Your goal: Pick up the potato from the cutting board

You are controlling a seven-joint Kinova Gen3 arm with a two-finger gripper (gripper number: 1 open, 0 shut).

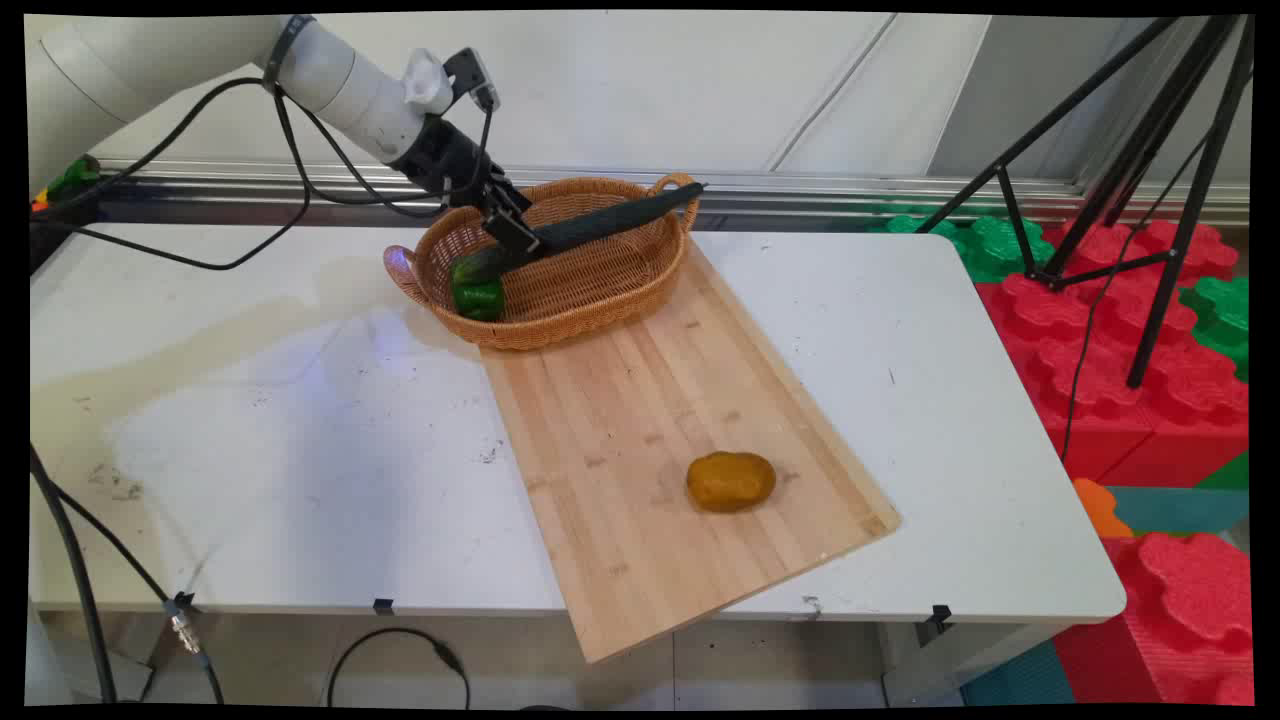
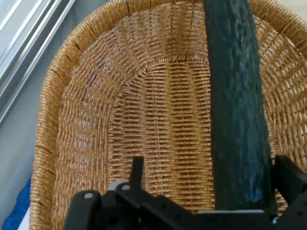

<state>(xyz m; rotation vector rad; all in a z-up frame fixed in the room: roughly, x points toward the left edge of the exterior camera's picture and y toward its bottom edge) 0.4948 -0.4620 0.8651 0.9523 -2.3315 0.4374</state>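
Cucumber (image 1: 600, 228) position: the long dark green item lay across the wicker basket (image 1: 600, 300), its far end resting on the rim beside the handle at the basket's 1 o'clock, its near end low inside toward 9 o'clock. Seen from the hand camera, the cucumber (image 2: 235, 105) ran from 12 o'clock down to 5 o'clock, over the woven floor of the basket (image 2: 144, 134).

Claw (image 1: 510, 235) state: the claw (image 2: 206, 191) was open. One finger (image 2: 137, 171) stood clear at the left; the other finger (image 2: 290, 179) sat at the cucumber's right flank. The cucumber lay between them, close against the right finger, with a wide gap to the left one. No closure on it was visible.

Handling assessment: the cucumber appeared stiff, fairly light and bumpy-skinned, so the grip was judged moderately secure and not slippery. Its length made it prone to pivoting if held near one end; a hold nearer mid-length would have balanced it better. The propped end could have slid off the rim.

Adjacent items: a green pepper (image 1: 478, 292) sat at the basket's 8 o'clock, just below the claw. The basket stood on the far end of a wooden board (image 1: 640, 440); a potato (image 1: 731, 481) lay on the board toward 5 o'clock, well apart. The board rested on the white surface (image 1: 280, 450).
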